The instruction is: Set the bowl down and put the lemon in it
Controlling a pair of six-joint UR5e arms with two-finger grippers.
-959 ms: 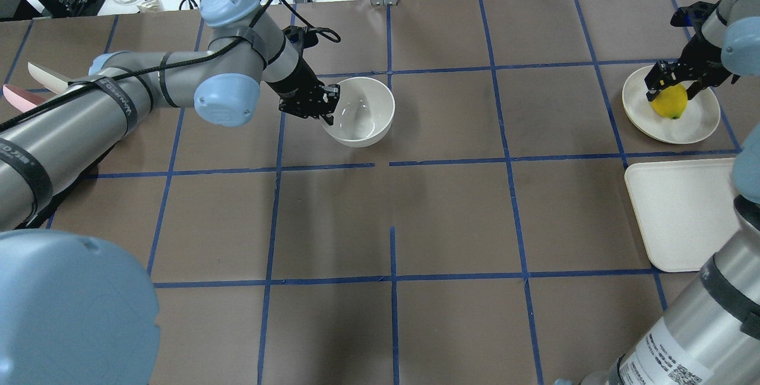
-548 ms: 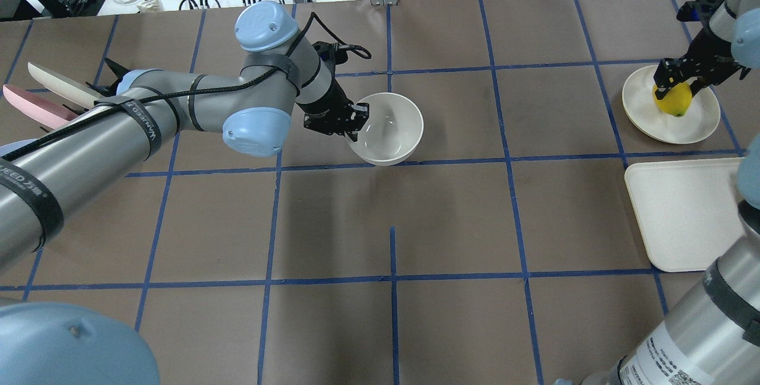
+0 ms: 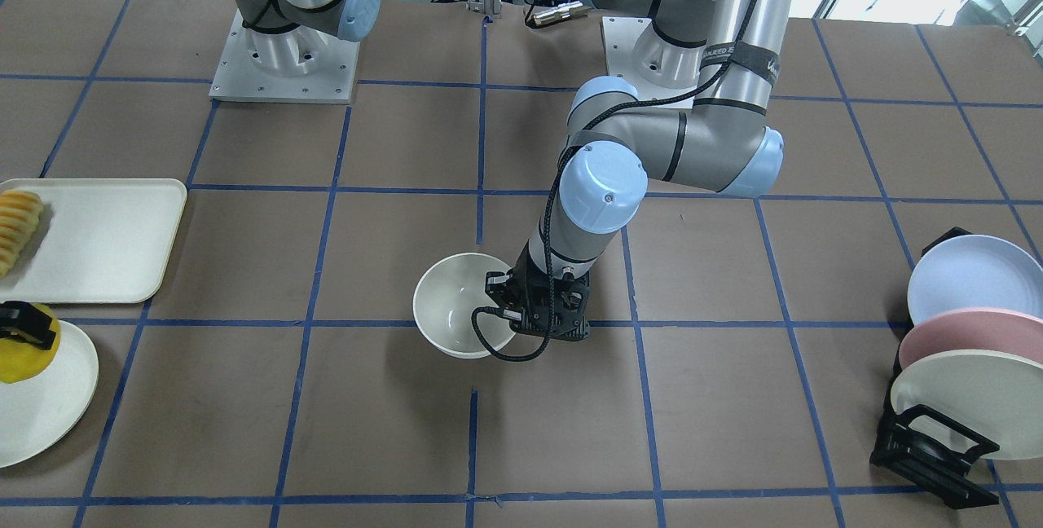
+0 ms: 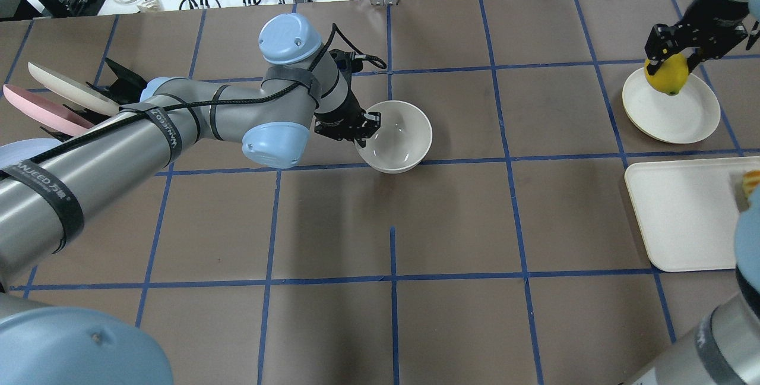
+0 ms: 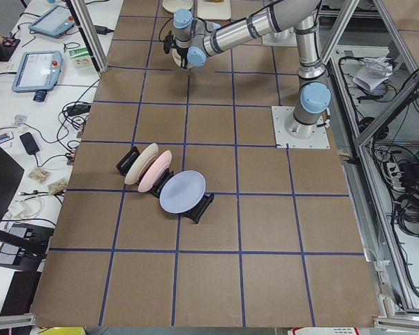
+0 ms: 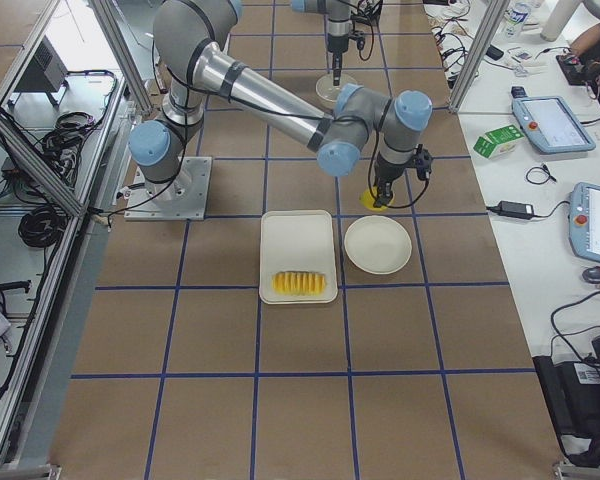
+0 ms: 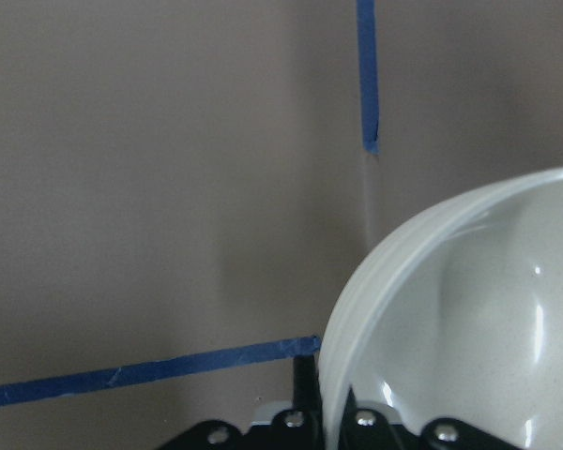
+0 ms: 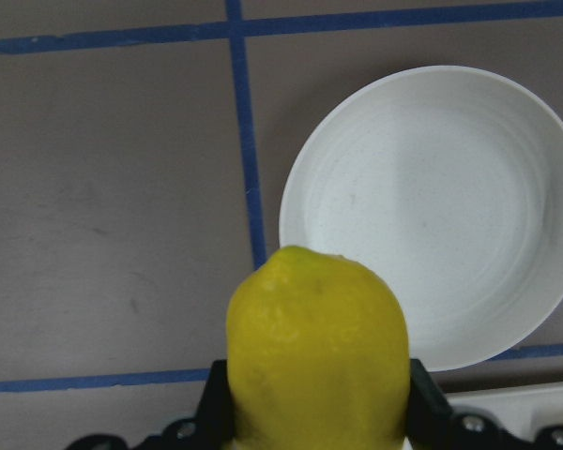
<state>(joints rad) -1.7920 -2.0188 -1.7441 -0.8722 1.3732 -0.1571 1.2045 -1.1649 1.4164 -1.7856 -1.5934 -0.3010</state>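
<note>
Brown taped table (image 4: 451, 218), I read "WANJEED" on L arm (image 4: 161, 128), L gripper (image 4: 363, 128) pinches glossy off-white bowl (image 4: 402, 140) rim, R gripper (image 4: 670, 65) clasps yellow oval lemon (image 4: 666, 79)

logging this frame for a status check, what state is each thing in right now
bowl: empty, open side up, clamped at its rim
left gripper: shut on the bowl
lemon: whole, held in the air over the round plate
right gripper: shut on the lemon
round plate: empty, lying flat
tray: lying flat, sliced food at one end
racked plates: three, standing on edge
</note>
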